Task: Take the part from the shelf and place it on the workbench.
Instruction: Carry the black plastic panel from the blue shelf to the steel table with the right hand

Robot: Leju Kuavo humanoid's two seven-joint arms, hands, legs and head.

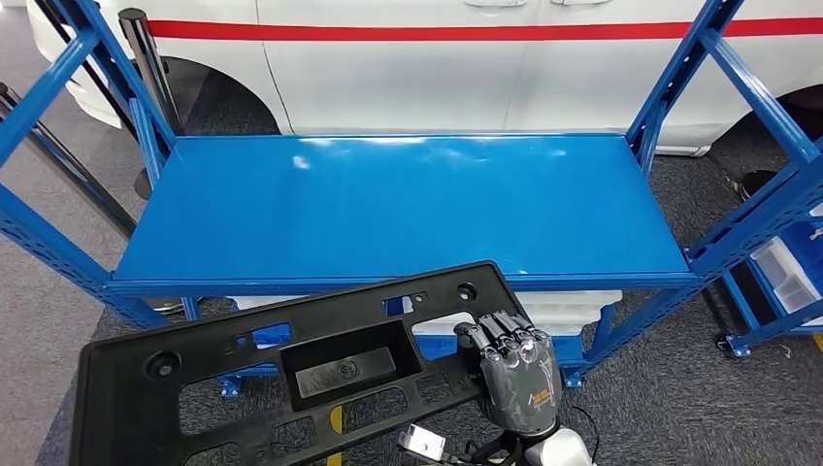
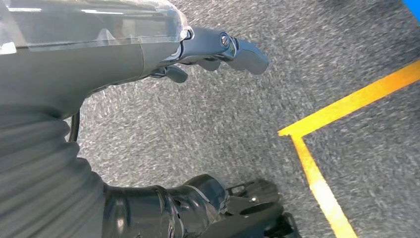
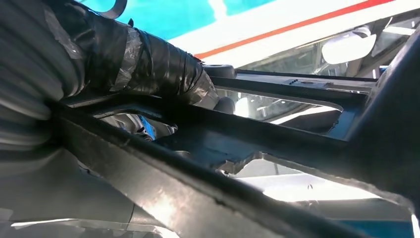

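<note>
So we've got the blue shelf (image 1: 408, 209) in front of us, its top deck bare and glossy, and the white car (image 1: 466, 68) behind it. The black plastic part (image 1: 291, 374) is off the shelf — our right hand (image 1: 514, 374) grips its right edge, fingers curled over the rim. It looks stiff and light but wide and full of cutouts, so held at one end it'll likely sag or twist. Our left hand (image 2: 218, 47) hangs over the carpet, holding nothing, fingers loose.
</note>
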